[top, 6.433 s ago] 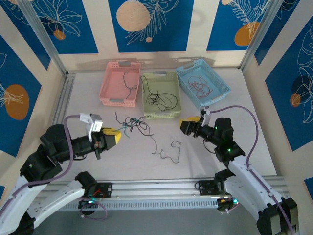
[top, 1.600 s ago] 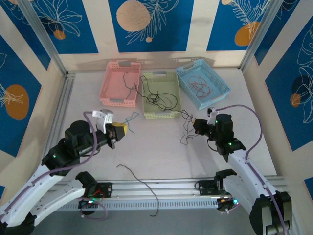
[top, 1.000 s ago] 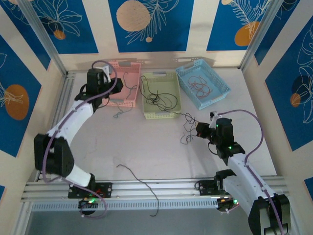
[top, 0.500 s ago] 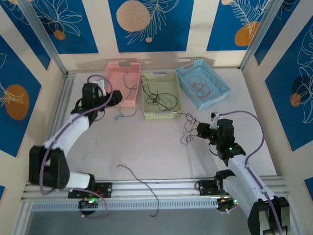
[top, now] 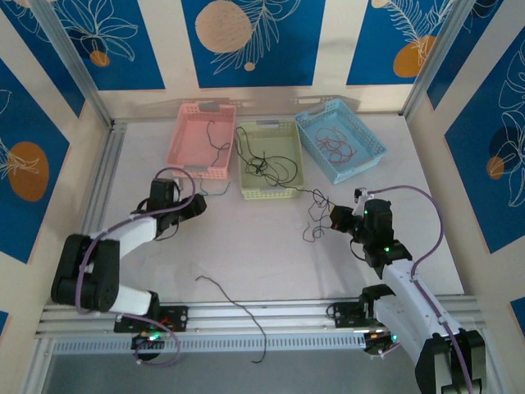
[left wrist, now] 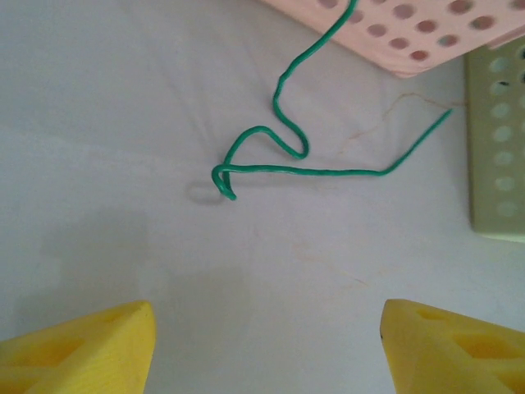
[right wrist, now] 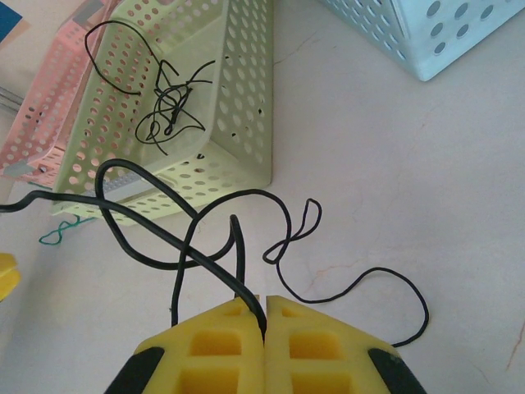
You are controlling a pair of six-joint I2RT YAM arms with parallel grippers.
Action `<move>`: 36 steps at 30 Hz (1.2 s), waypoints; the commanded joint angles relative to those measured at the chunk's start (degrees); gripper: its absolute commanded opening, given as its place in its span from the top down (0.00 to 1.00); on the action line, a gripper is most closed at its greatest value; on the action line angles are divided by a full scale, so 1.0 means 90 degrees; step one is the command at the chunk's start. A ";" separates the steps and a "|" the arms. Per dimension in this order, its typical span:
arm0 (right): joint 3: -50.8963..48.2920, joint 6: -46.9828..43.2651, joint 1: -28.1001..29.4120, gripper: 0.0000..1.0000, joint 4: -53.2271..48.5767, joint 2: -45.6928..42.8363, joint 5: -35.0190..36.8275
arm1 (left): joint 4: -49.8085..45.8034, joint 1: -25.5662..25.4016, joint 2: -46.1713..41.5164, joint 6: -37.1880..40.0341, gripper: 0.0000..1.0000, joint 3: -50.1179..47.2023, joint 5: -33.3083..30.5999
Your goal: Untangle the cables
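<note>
"Cables: where are yours?"
"Black cable, frame centre, clamped between your right gripper's closed tips. Green cable, upper centre, lies loose; your left gripper stands apart, empty."

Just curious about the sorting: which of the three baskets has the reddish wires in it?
The light blue basket, far right. The pink basket and green basket hold black wires.

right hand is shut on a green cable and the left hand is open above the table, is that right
Not quite. The right hand is shut on a black cable, not a green one, as the right wrist view shows. The green cable lies loose ahead of the left hand, which is open above the table.
</note>
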 commanded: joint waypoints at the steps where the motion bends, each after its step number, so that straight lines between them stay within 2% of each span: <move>1: -0.0085 0.0084 -0.0041 1.00 0.0070 -0.0090 0.0043 | 0.0720 -0.0012 0.0428 -0.0010 0.27 0.0310 0.0201; 7: -0.0085 0.0091 -0.0059 1.00 0.0069 -0.0083 0.0025 | 0.0791 -0.0007 0.1258 0.0194 0.34 0.0809 0.0052; 11: -0.0101 0.0091 -0.0079 1.00 0.0087 -0.0074 0.0019 | 0.0792 -0.0007 0.1521 0.0358 0.40 0.1048 -0.0213; 15: -0.0090 0.0092 -0.0087 1.00 0.0091 -0.0077 0.0004 | 0.0706 -0.0018 0.1770 0.0401 0.45 0.1300 -0.0183; 18: -0.0095 0.0101 -0.0086 1.00 0.0088 -0.0078 0.0005 | 0.0667 -0.0017 0.1939 0.0410 0.50 0.1410 -0.0184; 22: -0.0096 0.0101 -0.0098 1.00 0.0093 -0.0068 -0.0001 | 0.0538 -0.0026 0.2071 0.0418 0.64 0.1540 -0.0179; 29: -0.0097 0.0108 -0.0099 1.00 0.0096 -0.0071 -0.0022 | 0.0516 -0.0036 0.1883 0.0437 0.98 0.1373 -0.0097; 36: -0.0090 0.0110 -0.0115 1.00 0.0098 -0.0054 -0.0025 | 0.0190 -0.0047 0.0900 0.0592 1.00 0.0863 0.0156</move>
